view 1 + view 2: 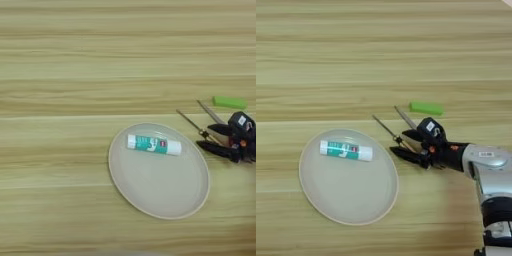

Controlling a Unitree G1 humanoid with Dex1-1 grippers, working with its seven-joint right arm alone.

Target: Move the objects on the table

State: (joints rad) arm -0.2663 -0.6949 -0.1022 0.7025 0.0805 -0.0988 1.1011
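A white tube with a teal label (pixel 152 144) lies in the upper part of a round beige plate (pixel 150 202) on the table (pixel 75 75). Right of the plate, a thin screwdriver (pixel 386 127) lies slanted, its tip pointing up-left. My right gripper (pixel 398 143) is closing, low over the screwdriver's handle end, one black finger (pixel 410 134) above it and one below. The handle is mostly hidden between them. A flat bright-green block (pixel 426 108) lies just beyond the gripper.
A grey metal blade (pixel 405 118), like that of scissors, sticks out up-left from under the gripper, beside the screwdriver. My silver forearm (pixel 488 162) comes in from the right edge.
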